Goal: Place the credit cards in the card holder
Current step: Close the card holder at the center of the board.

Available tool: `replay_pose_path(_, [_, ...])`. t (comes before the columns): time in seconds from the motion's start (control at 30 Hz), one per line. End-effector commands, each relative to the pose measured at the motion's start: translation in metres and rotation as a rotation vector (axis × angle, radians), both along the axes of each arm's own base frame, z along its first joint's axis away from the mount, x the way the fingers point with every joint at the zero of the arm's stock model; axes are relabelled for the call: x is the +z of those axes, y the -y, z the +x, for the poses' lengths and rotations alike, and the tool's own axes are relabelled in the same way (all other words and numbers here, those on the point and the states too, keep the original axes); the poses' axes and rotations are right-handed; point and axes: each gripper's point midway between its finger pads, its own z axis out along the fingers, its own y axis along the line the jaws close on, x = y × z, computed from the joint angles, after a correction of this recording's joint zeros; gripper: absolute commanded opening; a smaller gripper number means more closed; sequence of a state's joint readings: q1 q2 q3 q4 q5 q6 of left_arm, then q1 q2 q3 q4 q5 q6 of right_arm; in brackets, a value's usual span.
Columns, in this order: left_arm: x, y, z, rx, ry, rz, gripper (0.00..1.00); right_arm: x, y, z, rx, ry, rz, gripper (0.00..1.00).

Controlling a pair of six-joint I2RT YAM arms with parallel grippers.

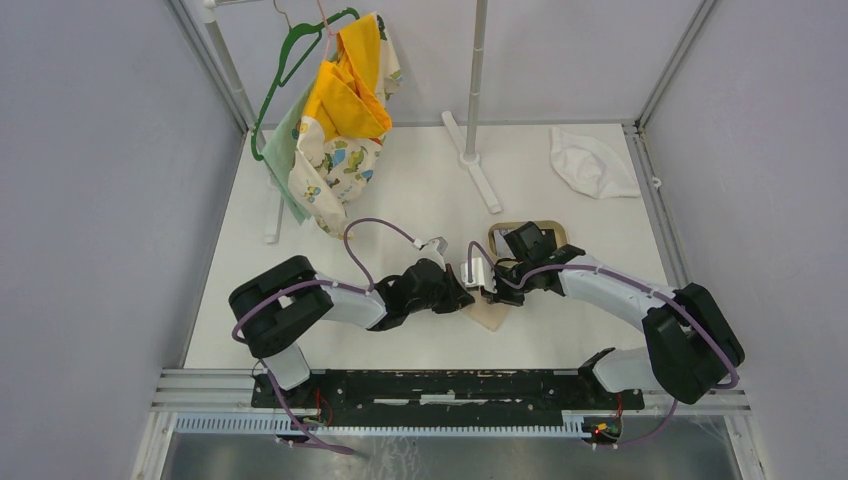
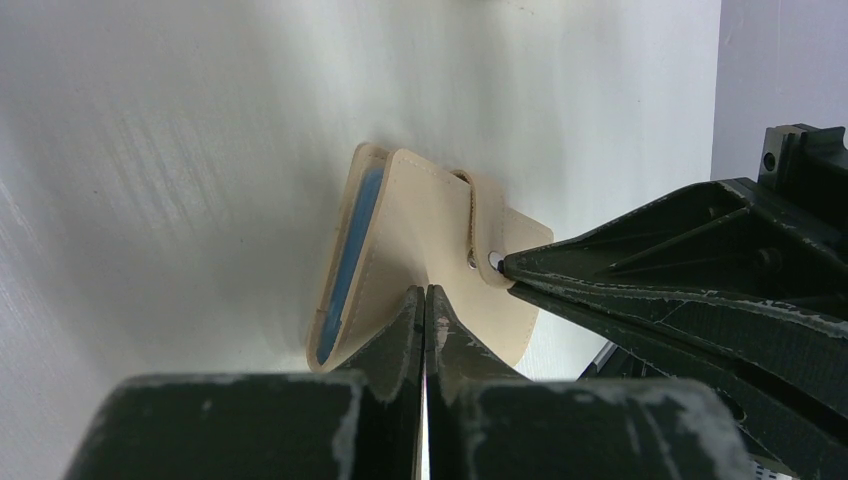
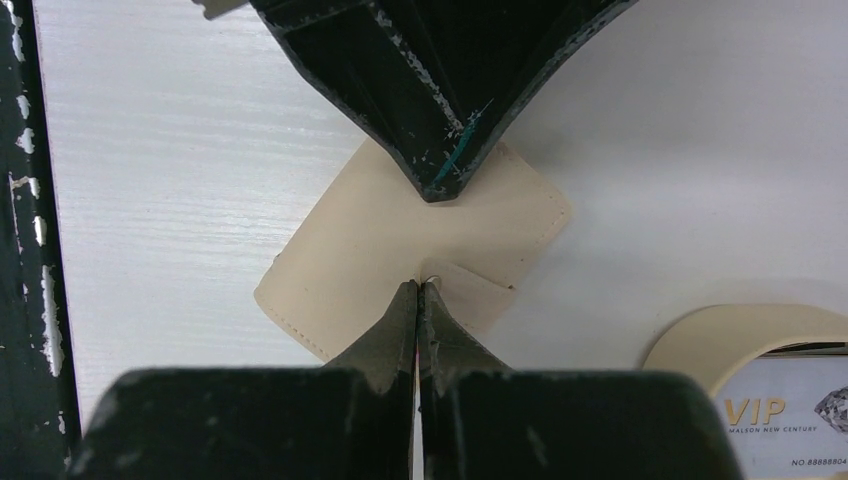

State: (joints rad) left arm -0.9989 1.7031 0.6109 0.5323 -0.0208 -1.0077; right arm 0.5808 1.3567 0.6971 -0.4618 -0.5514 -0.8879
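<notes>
In the top external view, the two arms are meeting at the centre of the frame over the white table [image 1: 420, 200]. The left gripper [image 1: 470, 298] and the right gripper [image 1: 493, 288] are pointing tip to tip above the tan card holder [image 1: 490, 318], which is lying just below them. An oval tray [image 1: 497, 235] is sitting just above the right wrist, mostly hidden. Coloured clothes [image 1: 335, 140] are hanging from a rail at upper left, and a white cloth [image 1: 590, 162] is lying at upper right.

In the left wrist view, the left gripper [image 2: 425, 298] is showing its jaws clenched, tips touching the card holder [image 2: 420, 235]. The holder is standing slightly open, with light blue lining along its left edge. The right gripper [image 2: 506, 264] is reaching in from the right, tip at the snap tab [image 2: 486, 220].

In the right wrist view, the right gripper [image 3: 418, 290] is also clenched, tips resting at the tab of the card holder [image 3: 340, 255] in mid-frame. The left gripper [image 3: 440, 190] is pressing down from the top. Whether either is pinching leather cannot be told. At lower right, a white-grey VIP card [image 3: 790, 400] is lying in the oval tray [image 3: 700, 325].
</notes>
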Motion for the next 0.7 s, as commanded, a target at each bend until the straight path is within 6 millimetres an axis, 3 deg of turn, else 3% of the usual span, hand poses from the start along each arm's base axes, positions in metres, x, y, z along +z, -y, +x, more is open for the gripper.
replay_pose_path(0.0, [-0.0075, -0.0002, 0.002, -0.026, 0.026, 0.034, 0.02, 0.002, -0.0016, -0.004, 0.022, 0.004, 0.005, 0.0])
replay_pose_path(0.67, [-0.0073, 0.0017, 0.0011, -0.032, 0.024, 0.023, 0.02, -0.0009, -0.0038, 0.001, 0.001, 0.043, -0.013, 0.0])
